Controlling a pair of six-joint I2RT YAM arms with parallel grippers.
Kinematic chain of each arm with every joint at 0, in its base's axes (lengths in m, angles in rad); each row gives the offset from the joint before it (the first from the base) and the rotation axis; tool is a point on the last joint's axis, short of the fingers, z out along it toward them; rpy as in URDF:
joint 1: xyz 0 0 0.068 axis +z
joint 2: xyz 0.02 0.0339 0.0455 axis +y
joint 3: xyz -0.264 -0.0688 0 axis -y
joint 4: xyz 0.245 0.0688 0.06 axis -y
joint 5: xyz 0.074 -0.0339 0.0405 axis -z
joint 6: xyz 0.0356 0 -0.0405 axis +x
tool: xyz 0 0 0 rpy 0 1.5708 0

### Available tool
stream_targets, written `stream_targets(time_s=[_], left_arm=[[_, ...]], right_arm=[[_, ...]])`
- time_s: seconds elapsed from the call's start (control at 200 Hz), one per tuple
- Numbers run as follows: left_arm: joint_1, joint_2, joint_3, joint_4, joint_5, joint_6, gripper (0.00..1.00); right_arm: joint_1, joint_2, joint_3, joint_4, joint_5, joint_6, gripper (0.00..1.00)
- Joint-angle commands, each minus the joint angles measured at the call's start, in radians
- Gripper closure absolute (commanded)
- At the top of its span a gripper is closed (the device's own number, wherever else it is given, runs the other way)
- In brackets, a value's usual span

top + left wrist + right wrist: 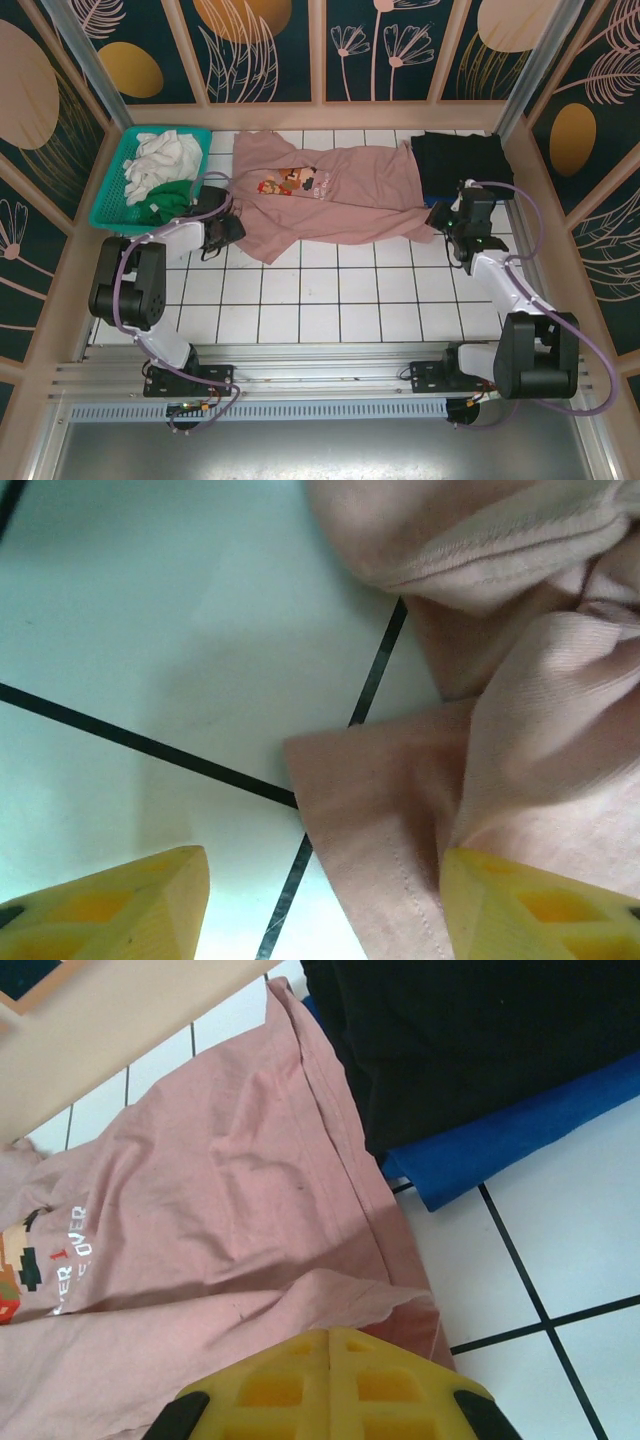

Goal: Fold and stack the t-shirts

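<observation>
The dusty-pink t-shirt point(340, 200) lies spread, print up, across the far half of a white-tiled table point(340, 290) with dark grout lines. Beyond the shirt stand wall panels point(270, 50), dark with painted plants and gold ovals, framed in pale strips. Just off the shirt's left end sits a teal basket point(105, 205) holding a white t-shirt point(160, 160) and a green t-shirt point(170, 195). At the shirt's right end a folded black t-shirt point(460, 160) rests on a blue t-shirt point(500, 1140).

The left gripper point(320, 865) hangs over the shirt's near left corner, its fingers spread, cloth lying on the tile between them. The right gripper point(330, 1345) is at the shirt's near right hem, fingers pressed together; whether they nip cloth I cannot tell.
</observation>
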Motion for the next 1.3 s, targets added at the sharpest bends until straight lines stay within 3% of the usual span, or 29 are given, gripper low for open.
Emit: stream_targets(time_s=[0.0, 0.18, 0.25, 0.35, 0.445, 0.666, 0.811, 0.906, 0.986, 1.106, 1.211, 1.291], left_arm=[[0.004, 0.073, 0.044, 0.074, 0.049, -0.005, 0.47], [0.005, 0.142, 0.111, 0.090, 0.058, 0.005, 0.62], [0.004, 0.154, 0.123, 0.079, 0.063, 0.010, 0.74], [0.004, 0.117, 0.107, 0.063, 0.054, 0.009, 1.00], [0.004, 0.019, 0.067, 0.038, 0.036, 0.000, 1.00], [0.004, -0.362, -0.041, -0.114, -0.045, -0.029, 1.00], [0.004, -0.557, -0.012, -0.234, -0.084, -0.042, 1.00], [0.004, -0.608, 0.045, -0.277, -0.102, -0.039, 1.00], [0.004, -0.562, 0.170, -0.278, -0.124, -0.017, 1.00], [0.007, -0.334, 0.496, -0.285, -0.131, 0.048, 1.00], [0.019, -0.060, 0.984, -0.359, -0.092, 0.120, 1.00], [0.037, 0.194, 1.530, -0.515, -0.090, 0.154, 1.00]], right_arm=[[-0.005, -0.035, -0.014, 0.047, -0.020, 0.015, 1.00], [-0.005, -0.066, -0.037, 0.052, -0.049, 0.026, 1.00], [-0.004, -0.081, -0.042, 0.044, -0.053, 0.026, 1.00], [-0.005, -0.110, -0.044, 0.031, -0.058, 0.024, 1.00], [-0.006, -0.146, -0.041, 0.008, -0.061, 0.021, 1.00], [-0.006, -0.256, -0.008, -0.079, -0.045, 0.019, 1.00], [-0.006, -0.319, 0.058, -0.144, -0.053, 0.037, 1.00], [-0.005, -0.320, 0.127, -0.164, -0.053, 0.048, 1.00], [-0.003, -0.248, 0.203, -0.125, -0.069, 0.058, 1.00], [0.015, -0.001, 0.428, -0.092, -0.048, 0.041, 1.00], [0.013, 0.256, 0.796, -0.213, -0.006, 0.010, 1.00], [0.008, 0.399, 1.079, -0.297, -0.028, -0.008, 1.00]])
